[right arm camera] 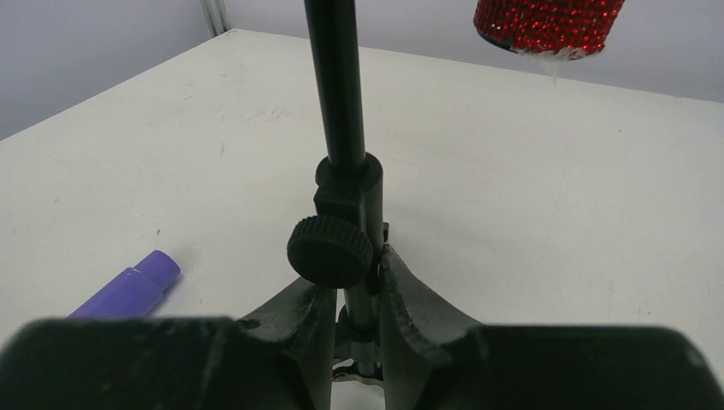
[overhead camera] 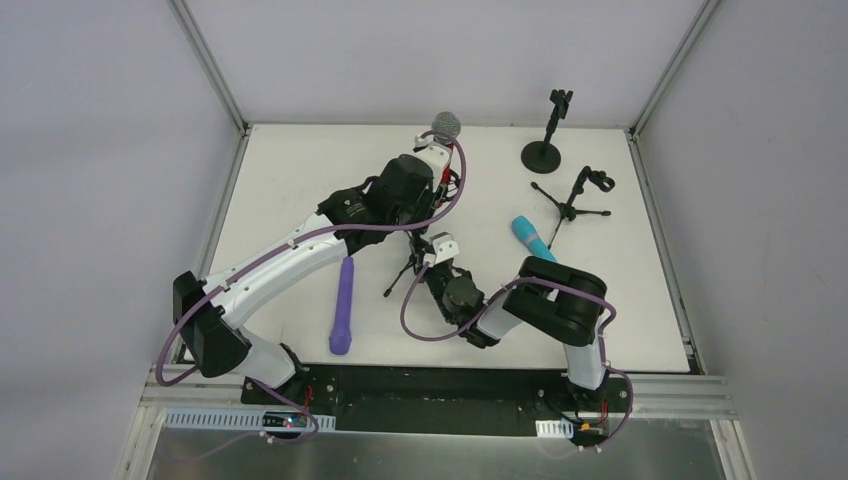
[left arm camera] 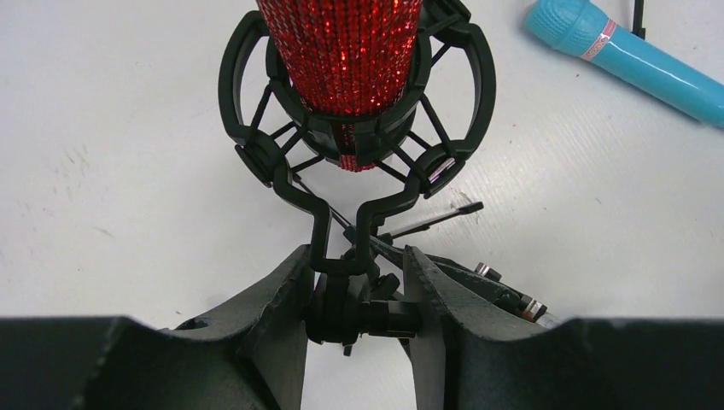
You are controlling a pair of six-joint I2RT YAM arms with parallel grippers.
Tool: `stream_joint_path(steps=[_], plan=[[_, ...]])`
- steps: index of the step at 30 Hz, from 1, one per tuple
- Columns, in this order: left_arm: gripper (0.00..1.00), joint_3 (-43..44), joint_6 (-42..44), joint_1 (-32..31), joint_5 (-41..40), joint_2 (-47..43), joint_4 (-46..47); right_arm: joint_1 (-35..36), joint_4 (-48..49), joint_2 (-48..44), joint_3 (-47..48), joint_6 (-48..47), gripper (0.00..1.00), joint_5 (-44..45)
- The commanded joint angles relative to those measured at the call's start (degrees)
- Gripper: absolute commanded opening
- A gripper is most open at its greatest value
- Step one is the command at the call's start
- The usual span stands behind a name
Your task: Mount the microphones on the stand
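The red microphone (left arm camera: 341,51) with a grey mesh head (overhead camera: 446,125) sits in the black shock-mount clip (left arm camera: 256,154) of a tripod stand (overhead camera: 405,275) at mid-table. My left gripper (left arm camera: 354,295) is shut on the clip's swivel joint just under the microphone; it also shows in the top view (overhead camera: 432,165). My right gripper (right arm camera: 357,299) is shut on the stand's pole (right arm camera: 335,77) below its knob (right arm camera: 331,250); it also shows in the top view (overhead camera: 440,262). The purple microphone (overhead camera: 343,305) lies left of the stand. The cyan microphone (overhead camera: 530,237) lies to its right.
A round-base stand (overhead camera: 543,150) and a second tripod stand (overhead camera: 580,195), both with empty clips, are at the back right. The white table (overhead camera: 300,180) ends in metal frame posts and grey walls on three sides.
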Motion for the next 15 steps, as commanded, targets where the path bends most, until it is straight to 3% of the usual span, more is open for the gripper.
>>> stream_joint_path(steps=[1,15], plan=[[0.0,0.2,-0.9,-1.4,2.2,-5.1,2.6,-1.3,-3.3,2.0,0.9,-0.3,0.0,5.3],[0.0,1.7,1.1,-0.5,4.4,-6.3,2.1,-0.8,-3.3,3.0,1.3,-0.3,0.0,4.4]])
